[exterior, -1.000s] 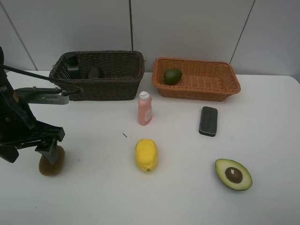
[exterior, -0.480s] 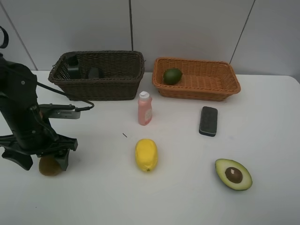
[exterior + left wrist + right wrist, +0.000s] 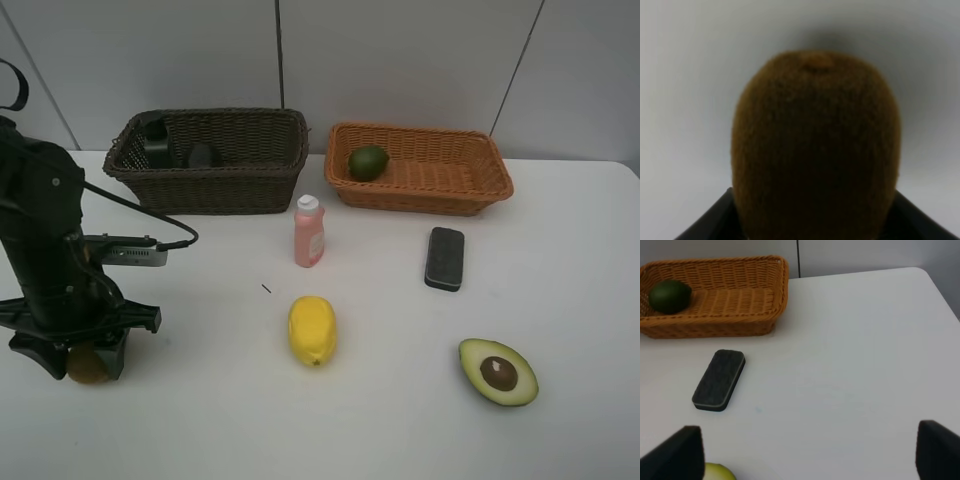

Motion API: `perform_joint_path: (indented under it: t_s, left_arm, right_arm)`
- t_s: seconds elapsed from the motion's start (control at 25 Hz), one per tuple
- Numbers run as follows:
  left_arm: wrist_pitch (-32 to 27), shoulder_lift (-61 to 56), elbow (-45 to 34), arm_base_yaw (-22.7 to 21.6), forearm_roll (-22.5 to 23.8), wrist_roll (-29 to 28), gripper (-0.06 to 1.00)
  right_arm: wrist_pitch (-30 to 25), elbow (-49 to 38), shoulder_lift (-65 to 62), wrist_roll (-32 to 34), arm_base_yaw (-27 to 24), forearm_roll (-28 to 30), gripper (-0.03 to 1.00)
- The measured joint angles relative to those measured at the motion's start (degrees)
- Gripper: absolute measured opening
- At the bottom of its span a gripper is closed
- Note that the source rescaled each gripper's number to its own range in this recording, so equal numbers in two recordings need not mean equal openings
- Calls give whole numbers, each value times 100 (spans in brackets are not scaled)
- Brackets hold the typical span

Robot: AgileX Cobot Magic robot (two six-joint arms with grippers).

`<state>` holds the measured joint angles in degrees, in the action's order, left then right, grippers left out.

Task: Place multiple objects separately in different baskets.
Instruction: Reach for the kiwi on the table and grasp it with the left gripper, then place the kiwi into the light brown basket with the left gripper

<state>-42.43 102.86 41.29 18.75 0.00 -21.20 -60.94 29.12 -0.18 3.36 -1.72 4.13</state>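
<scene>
White tabletop (image 3: 400, 430): our left fingers (image 3: 113, 350) straddle the brown kiwi (image 3: 815, 150); they pinch it. Our right fingers (image 3: 682, 452) stand spread.

On the tabletop (image 3: 560, 300), the left basket (image 3: 230, 185) and right basket (image 3: 440, 195) stand at the back, lime (image 3: 368, 162) in the right one; before them lie small bottle (image 3: 309, 233), lemon (image 3: 312, 330), eraser block (image 3: 445, 258), avocado half (image 3: 498, 372), and kiwi (image 3: 88, 368) far left.

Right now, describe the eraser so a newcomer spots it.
Find the orange-tan wicker basket at the back right. In front of it, on the white table, lies the eraser block. It is the only flat dark slab; the nearby avocado half is green.
</scene>
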Motion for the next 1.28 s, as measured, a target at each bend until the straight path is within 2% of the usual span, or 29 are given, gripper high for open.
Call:
perform_joint_path:
  t_s: [0.16,0.24,0.36,0.4,0.44,0.48,0.52,0.56,0.6,0.72,0.88,1.0,1.12,1.16,1.2,1.28]
  left_arm:
    - [-478,-241,333,0,-63,52,37]
    - [-1099,-460,1101,0,-339,174,37]
    - [-1644,-383,2252,80,-568,272,37]
    - [-1644,-383,2252,80,-568,272,37]
    - [-1782,-276,2699,160,-633,281,37]
    - [-1963,69,3528,360,-699,300,37]
    - [-1963,69,3528,360,-699,300,37]
    - [-2044,309,3977,513,-719,304,37]
    - [-2123,828,4828,733,-737,345,37]
    - [-2142,1758,6259,1032,-824,429,37]
    - [-2067,3054,8282,1238,-1214,567,37]
    - [-1824,4002,9688,1346,-1422,615,37]
    - [-1427,4674,10621,1411,-1463,754,37]
    - [-1268,4872,10864,1423,-1470,855,39]
    - [-1132,5038,11056,1435,-1470,964,48]
    - [-858,5227,11235,1440,-1483,1109,75]
  right_arm:
    - [0,0,0,0,0,0,100]
    - [0,0,0,0,0,0,100]
    - [0,0,0,0,0,0,100]
    - [0,0,0,0,0,0,100]
    - [0,0,0,0,0,0,100]
    - [0,0,0,0,0,0,100]
    - [0,0,0,0,0,0,100]
    - [0,0,0,0,0,0,100]
    - [0,0,0,0,0,0,100]
    - [0,0,0,0,0,0,100]
    - [0,0,0,0,0,0,100]
    - [0,0,0,0,0,0,100]
    - [0,0,0,0,0,0,100]
    - [0,0,0,0,0,0,100]
    - [0,0,0,0,0,0,100]
    - [0,0,0,0,0,0,100]
